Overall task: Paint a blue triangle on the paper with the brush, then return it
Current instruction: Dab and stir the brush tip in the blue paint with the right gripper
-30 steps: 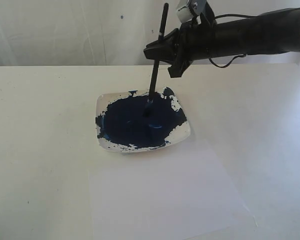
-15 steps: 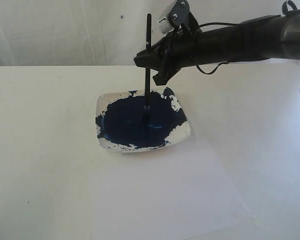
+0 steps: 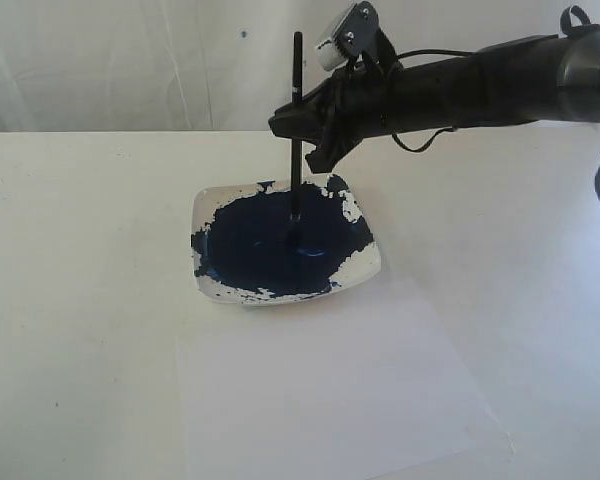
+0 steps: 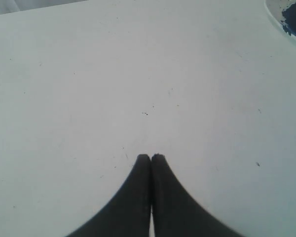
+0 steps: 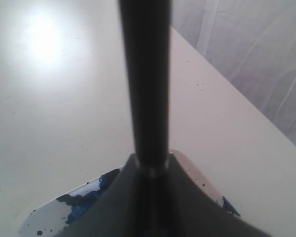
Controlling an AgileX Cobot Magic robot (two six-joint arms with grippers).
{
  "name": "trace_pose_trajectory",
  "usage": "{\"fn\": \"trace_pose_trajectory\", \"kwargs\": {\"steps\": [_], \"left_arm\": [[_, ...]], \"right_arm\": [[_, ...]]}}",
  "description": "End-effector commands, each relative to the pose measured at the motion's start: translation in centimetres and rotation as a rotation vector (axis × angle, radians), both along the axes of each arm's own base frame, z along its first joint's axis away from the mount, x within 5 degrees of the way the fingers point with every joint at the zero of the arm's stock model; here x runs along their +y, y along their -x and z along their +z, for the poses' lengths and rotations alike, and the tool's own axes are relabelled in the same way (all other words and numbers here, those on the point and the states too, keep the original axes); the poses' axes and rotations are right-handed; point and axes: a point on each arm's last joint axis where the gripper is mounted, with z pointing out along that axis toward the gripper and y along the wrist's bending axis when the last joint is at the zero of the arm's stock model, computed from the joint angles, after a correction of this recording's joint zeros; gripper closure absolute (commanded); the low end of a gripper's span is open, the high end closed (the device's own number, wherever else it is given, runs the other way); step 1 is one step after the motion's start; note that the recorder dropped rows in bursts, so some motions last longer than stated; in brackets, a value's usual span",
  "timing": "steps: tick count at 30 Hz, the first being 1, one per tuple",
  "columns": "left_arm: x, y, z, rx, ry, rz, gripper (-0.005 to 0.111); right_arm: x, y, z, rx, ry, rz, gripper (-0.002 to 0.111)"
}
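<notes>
The black-handled brush (image 3: 296,140) stands almost upright with its tip in the dark navy paint of the white dish (image 3: 364,272). My right gripper (image 3: 298,122) is shut on the brush handle above the dish; in the right wrist view the brush (image 5: 145,84) rises from between the jaws of the right gripper (image 5: 150,168). The white paper (image 3: 330,390) lies flat in front of the dish and is bare; no blue triangle shows on it. My left gripper (image 4: 151,157) is shut on nothing above bare table.
The dish sits near the middle of the white table (image 3: 80,250), its near edge by the paper's far edge. A corner of the dish (image 4: 288,15) shows in the left wrist view. A white backdrop stands behind the table.
The right arm swung left and the brush went from tilted to nearly upright, its tip shifting slightly in the paint. Over the last half second almost nothing moved.
</notes>
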Motion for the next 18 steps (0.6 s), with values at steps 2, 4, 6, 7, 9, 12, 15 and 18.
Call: {"fn": "trace_pose_trajectory", "kwargs": {"steps": [2, 4, 6, 7, 9, 12, 15, 18], "left_arm": [[0.0, 0.0, -0.1, 0.000, 0.012, 0.006, 0.107], [0.0, 0.0, -0.1, 0.000, 0.012, 0.006, 0.107], [0.0, 0.0, -0.1, 0.000, 0.012, 0.006, 0.107], [0.0, 0.0, -0.1, 0.000, 0.012, 0.006, 0.107], [0.0, 0.0, -0.1, 0.000, 0.012, 0.006, 0.107], [0.0, 0.0, -0.1, 0.000, 0.012, 0.006, 0.107], [0.0, 0.0, -0.1, 0.000, 0.012, 0.006, 0.107], [0.0, 0.0, -0.1, 0.000, 0.012, 0.006, 0.107]], "right_arm": [[0.2, 0.1, 0.5, 0.003, -0.025, 0.015, 0.108], [0.1, 0.4, 1.2, -0.003, -0.034, 0.022, 0.108], [0.0, 0.6, 1.8, 0.008, -0.046, 0.017, 0.108], [0.0, 0.7, 2.3, 0.018, -0.054, 0.008, 0.108], [-0.2, 0.8, 3.2, 0.057, -0.068, -0.036, 0.108], [-0.8, 0.8, 4.7, 0.094, -0.082, -0.139, 0.108], [-1.4, 0.6, 5.6, 0.107, -0.067, -0.235, 0.108], [-1.8, 0.6, 5.6, 0.098, -0.018, -0.272, 0.108]]}}
